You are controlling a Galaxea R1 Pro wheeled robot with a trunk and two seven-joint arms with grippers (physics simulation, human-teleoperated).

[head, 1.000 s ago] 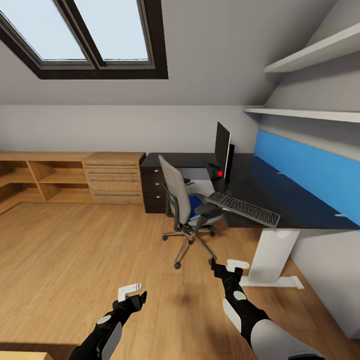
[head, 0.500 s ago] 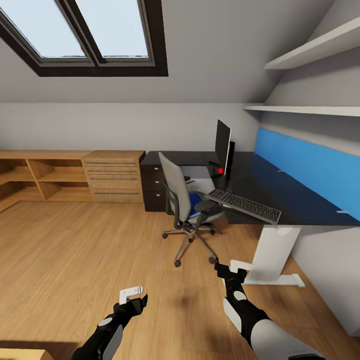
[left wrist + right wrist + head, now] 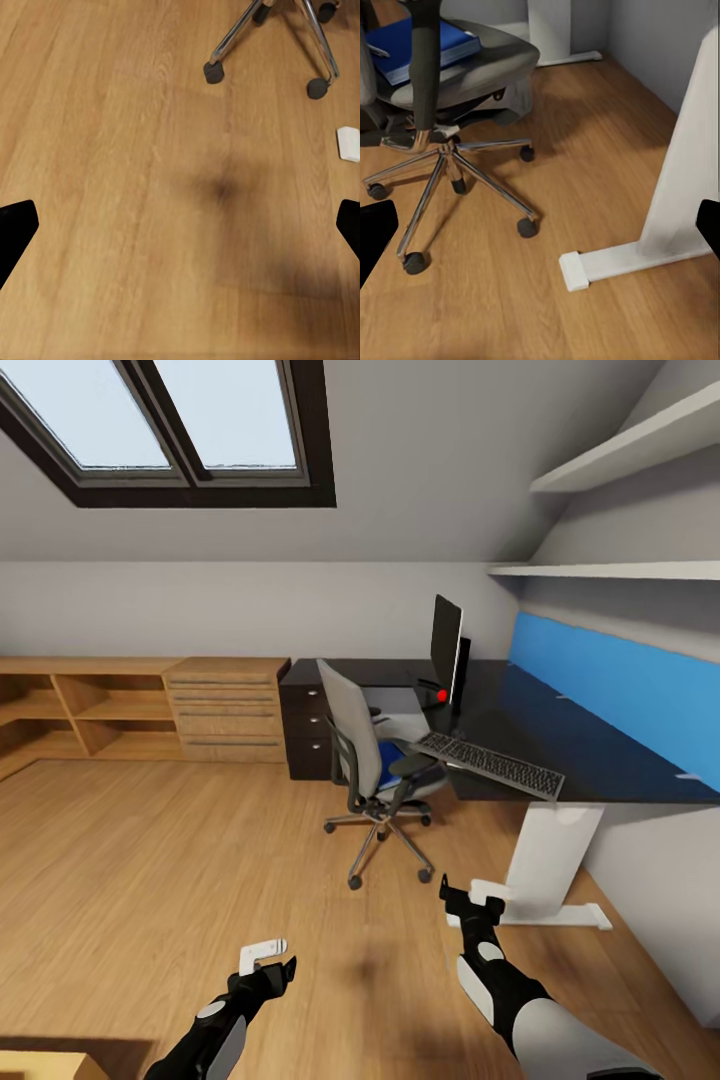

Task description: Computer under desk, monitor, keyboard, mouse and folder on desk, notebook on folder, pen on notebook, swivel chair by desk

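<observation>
— Where do you stand, and what are your jaws doing?

— I'm out on the wood floor, facing the desk (image 3: 560, 750). My left gripper (image 3: 268, 957) hangs low over bare boards, and my right gripper (image 3: 478, 895) is nearer the desk's white leg (image 3: 547, 857). Both sets of jaws are spread apart and hold nothing. I judge that sensible, since nothing is within reach yet.

— And the things you're after?

— The swivel chair (image 3: 375, 765) sits just in front of the desk, its back toward me. The blue folder (image 3: 420, 46) lies flat on its seat, with what may be the pen (image 3: 378, 50) on top; it's too thin to be sure. The monitor (image 3: 445, 650) stands upright on the desk, and the keyboard (image 3: 488, 765) lies beside it at the front edge, slightly overhanging.

— The mouse, notebook, computer?

— A red dot glows by the monitor's base; I can't tell what it is. The pale box under the desk behind the chair may be the computer.

— Next?

— I judge the folder comes first, so I must close in around the chair's armrest.
</observation>
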